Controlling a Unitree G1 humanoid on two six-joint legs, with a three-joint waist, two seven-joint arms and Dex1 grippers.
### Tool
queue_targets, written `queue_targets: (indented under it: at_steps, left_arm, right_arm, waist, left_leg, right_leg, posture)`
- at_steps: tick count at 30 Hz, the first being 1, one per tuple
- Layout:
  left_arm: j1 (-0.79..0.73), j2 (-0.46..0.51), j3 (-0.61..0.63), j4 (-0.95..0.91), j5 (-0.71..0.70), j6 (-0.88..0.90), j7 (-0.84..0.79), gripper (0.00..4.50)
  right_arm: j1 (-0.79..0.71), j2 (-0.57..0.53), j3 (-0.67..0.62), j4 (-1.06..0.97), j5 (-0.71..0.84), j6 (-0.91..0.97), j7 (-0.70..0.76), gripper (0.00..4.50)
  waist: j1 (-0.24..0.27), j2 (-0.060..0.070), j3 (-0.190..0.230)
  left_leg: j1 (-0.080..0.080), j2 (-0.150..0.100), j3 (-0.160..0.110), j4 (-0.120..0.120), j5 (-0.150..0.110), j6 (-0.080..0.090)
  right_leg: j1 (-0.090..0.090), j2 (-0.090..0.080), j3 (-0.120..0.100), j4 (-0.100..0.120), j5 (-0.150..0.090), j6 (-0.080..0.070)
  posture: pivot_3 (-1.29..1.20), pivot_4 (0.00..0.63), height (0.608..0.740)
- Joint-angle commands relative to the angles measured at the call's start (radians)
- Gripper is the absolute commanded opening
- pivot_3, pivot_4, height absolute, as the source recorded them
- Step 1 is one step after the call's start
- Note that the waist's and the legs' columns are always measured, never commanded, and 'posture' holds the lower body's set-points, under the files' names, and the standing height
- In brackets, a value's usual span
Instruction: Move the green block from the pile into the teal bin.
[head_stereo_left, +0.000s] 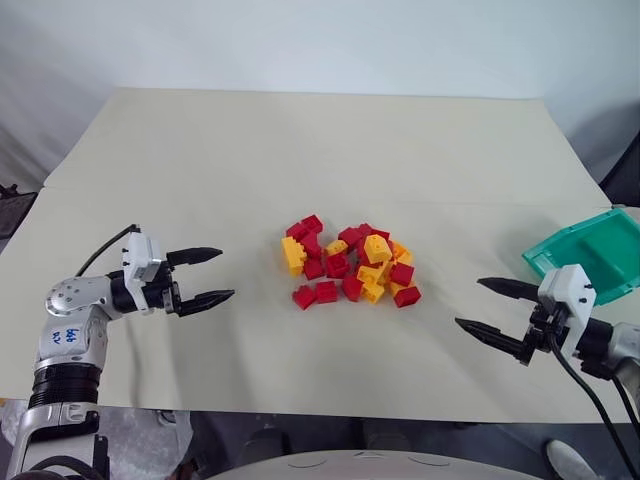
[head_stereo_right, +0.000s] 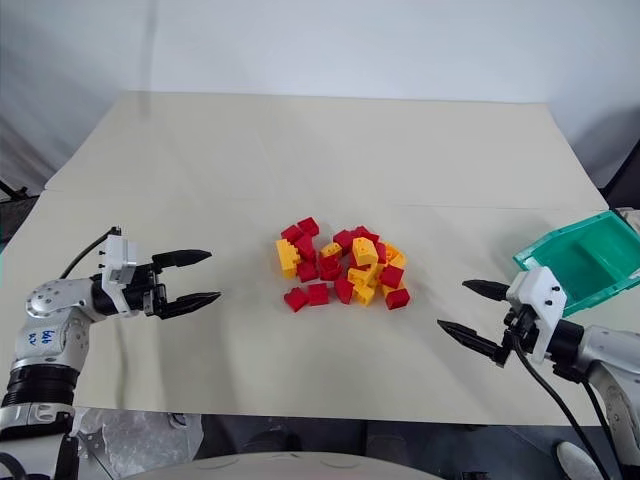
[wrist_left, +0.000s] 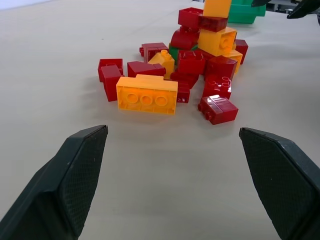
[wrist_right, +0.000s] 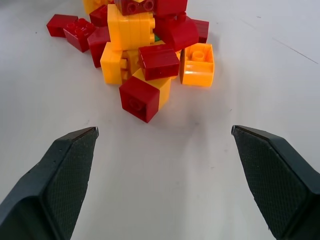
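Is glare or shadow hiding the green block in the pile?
Left eye view: even light, only soft shadows beside the pile, no glare. Left wrist view: the green block shows as a small sliver, hidden by red blocks, not by shadow. Right wrist view: faint shadows under the pile.

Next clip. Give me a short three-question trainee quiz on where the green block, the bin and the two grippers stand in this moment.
1. True or false: the green block already lies in the teal bin.
2. Which gripper is nearer the teal bin? A: the left gripper. B: the right gripper.
3. Fill in: both grippers are ___ and hold nothing.

Key
1. False. It is still in the pile, mostly covered by red blocks.
2. B. The bin is at the table's right edge, just beyond the right gripper.
3. open
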Motion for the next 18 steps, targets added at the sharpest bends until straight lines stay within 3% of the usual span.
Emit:
queue_targets:
  at_steps: [1,9,13,18]
  left_arm:
    - [-0.029,0.006,-0.002,0.006,0.0,0.008,-0.004,4.5]
    - [-0.04,0.0,-0.002,-0.027,-0.001,0.09,0.086,4.5]
    - [-0.069,-0.018,-0.003,-0.006,-0.012,0.029,0.034,4.5]
    - [-0.125,-0.03,-0.027,0.059,0.01,-0.027,-0.022,4.5]
  right_arm:
    - [-0.013,-0.017,-0.035,-0.063,0.022,0.036,-0.033,4.48]
    - [-0.051,0.033,-0.008,-0.207,0.026,0.147,-0.21,4.48]
    - [-0.15,0.097,0.091,-0.429,0.231,0.386,-0.4,3.73]
    - [-0.306,0.187,0.242,-0.44,0.326,0.607,-0.588,1.99]
  waist:
    - [0.0,0.0,0.0]
    - [-0.001,0.0,0.0]
    - [-0.003,0.0,0.0]
    - [0.0,-0.002,0.0]
  left_leg:
    - [0.0,0.0,0.0,0.0,0.0,0.0]
    - [0.0,0.0,0.0,0.0,0.0,0.0]
    - [0.0,0.001,0.0,0.001,0.0,0.0]
    - [0.0,0.001,-0.001,0.002,0.001,-0.001]
  right_leg:
    - [0.0,0.0,0.0,0.0,0.0,0.0]
    - [0.0,0.001,0.0,0.002,0.0,0.0]
    - [-0.001,0.001,0.0,0.002,0.0,0.0]
    - [-0.001,0.0,0.0,0.002,-0.001,-0.001]
  posture:
    - [0.0,0.15,0.74]
    - [0.0,0.15,0.74]
    - [0.0,0.15,0.74]
    - [0.0,0.15,0.74]
